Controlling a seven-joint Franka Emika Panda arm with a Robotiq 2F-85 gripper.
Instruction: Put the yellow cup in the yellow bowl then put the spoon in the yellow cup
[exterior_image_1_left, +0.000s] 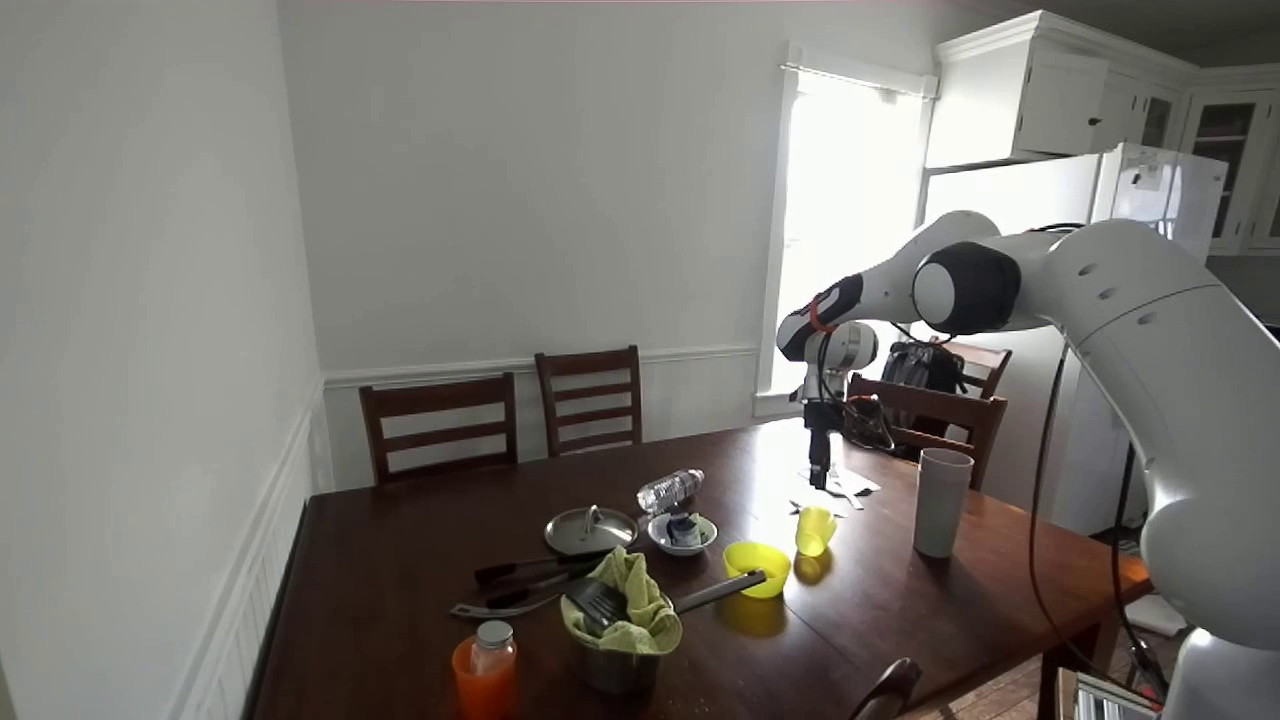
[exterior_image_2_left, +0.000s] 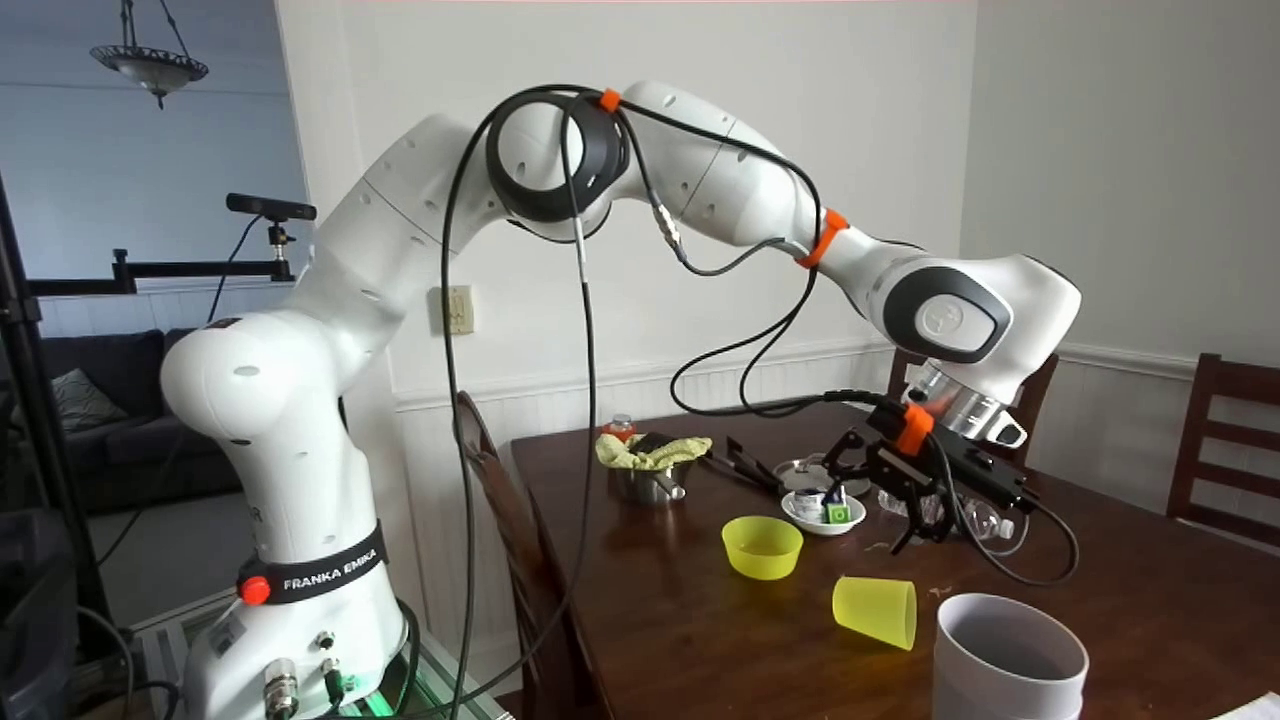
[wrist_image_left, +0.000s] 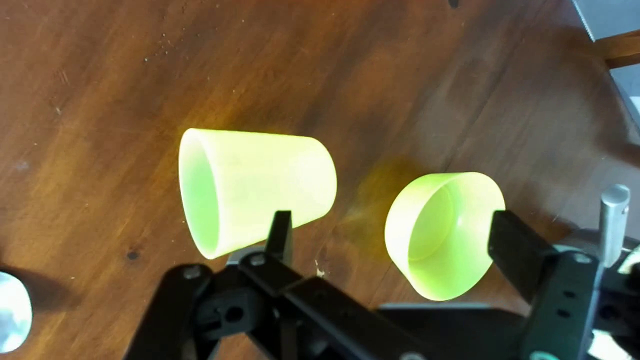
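- One small, tapered, bright-yellow plastic cup (wrist_image_left: 270, 175): lying on its side on the dark brown wooden table (wrist_image_left: 125, 100).
- One low, round, bright-yellow plastic bowl (wrist_image_left: 445, 235): upright, near the cup's base end, apart from it.
- One black, two-fingered gripper (wrist_image_left: 392, 227): fingers spread wide, released; hangs over the table. In both exterior views the cup lies lower than the fingertips, a gap between. In the wrist view, one fingertip overlaps the cup's side, the other the bowl's rim.
- One tall, pale grey, cylindrical tumbler (exterior_image_1_left: 942, 505): upright, near the cup.
- One silver metal saucepan (exterior_image_1_left: 615, 672): pale green cloth (exterior_image_1_left: 630, 580) inside.
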